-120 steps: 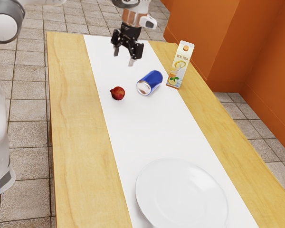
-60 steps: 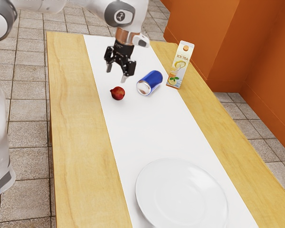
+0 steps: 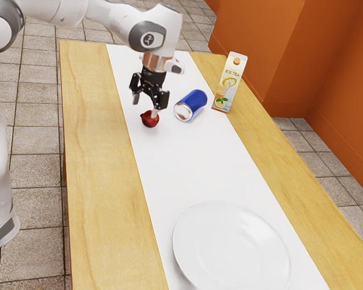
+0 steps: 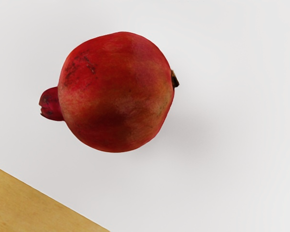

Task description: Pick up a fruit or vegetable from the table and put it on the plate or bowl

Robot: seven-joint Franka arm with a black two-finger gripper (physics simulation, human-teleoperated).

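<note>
Under the jaws, which stand wide apart and hold nothing, lies the pomegranate [image 3: 149,119]. The gripper [image 3: 146,106] hangs directly over it, fingertips about at the top of the fruit, one on each side, and I see no contact yet. In the wrist view the pomegranate [image 4: 115,92] sits close below the hand, round body in the middle and its small crown pointing sideways.

The fruit rests on the white runner [image 3: 193,157], near the runner's edge toward the bare wood of the table [image 3: 91,181]. Beside it, on the exterior view's right, a blue can [image 3: 190,104] lies on its side, near but apart. Further that way stands a carton [image 3: 230,81], upright. The plate [image 3: 231,248] is well apart, at the near end of the runner, with nothing on it.

I judge the pomegranate as firm and rather heavy for its size, with hard, smooth, leathery skin. It will not crush easily, but being round it may roll or slip out if the fingers close off-centre. The best hold is across the widest part of the body, with the crown left free between the fingers, not under a pad. The hand should go lower first, so the pads meet the fruit at its middle height.
</note>
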